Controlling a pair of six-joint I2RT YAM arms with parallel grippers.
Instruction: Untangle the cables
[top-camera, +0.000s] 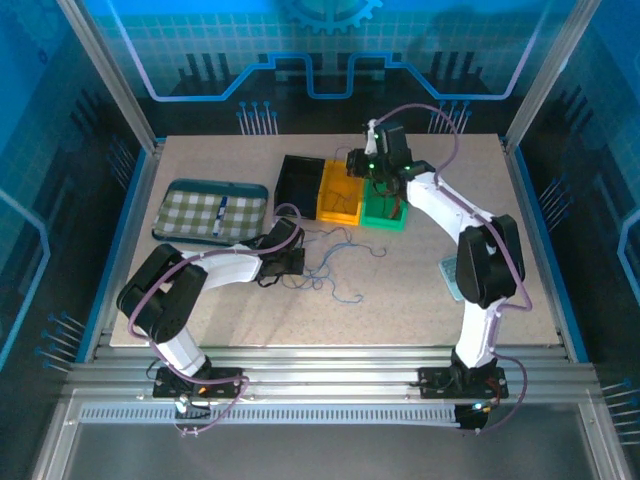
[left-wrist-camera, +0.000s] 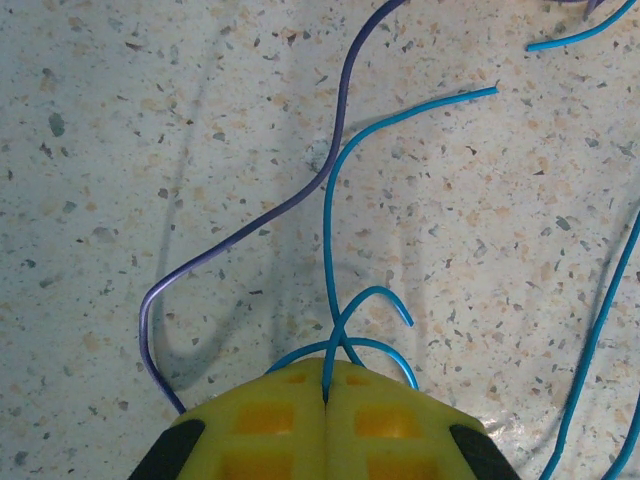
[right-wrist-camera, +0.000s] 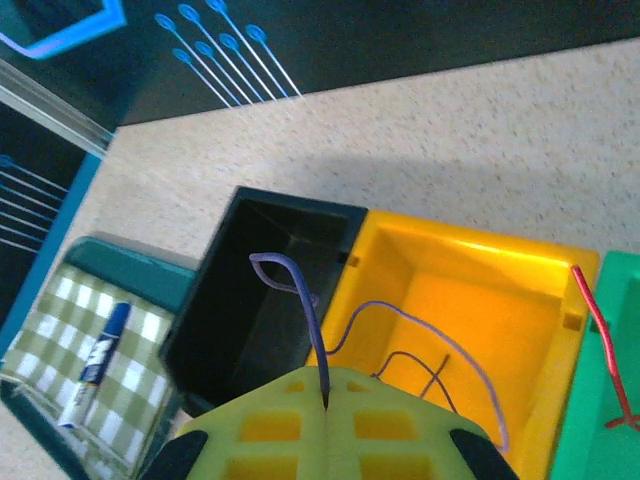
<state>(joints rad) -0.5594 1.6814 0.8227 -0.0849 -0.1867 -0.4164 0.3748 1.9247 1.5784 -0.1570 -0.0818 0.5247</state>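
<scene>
The cables lie as a loose wispy tangle on the speckled table, just right of my left gripper. Seen from the left wrist, the left gripper is shut on a thin blue cable that loops just ahead of the pads; a purple cable curves past it on the table. My right gripper hangs over the bins. In the right wrist view it is shut on a purple cable that arches up over the black bin.
A yellow bin holds a purple wire and a dark wire. A red cable lies in the green bin. A checked tray with a marker stands at the back left.
</scene>
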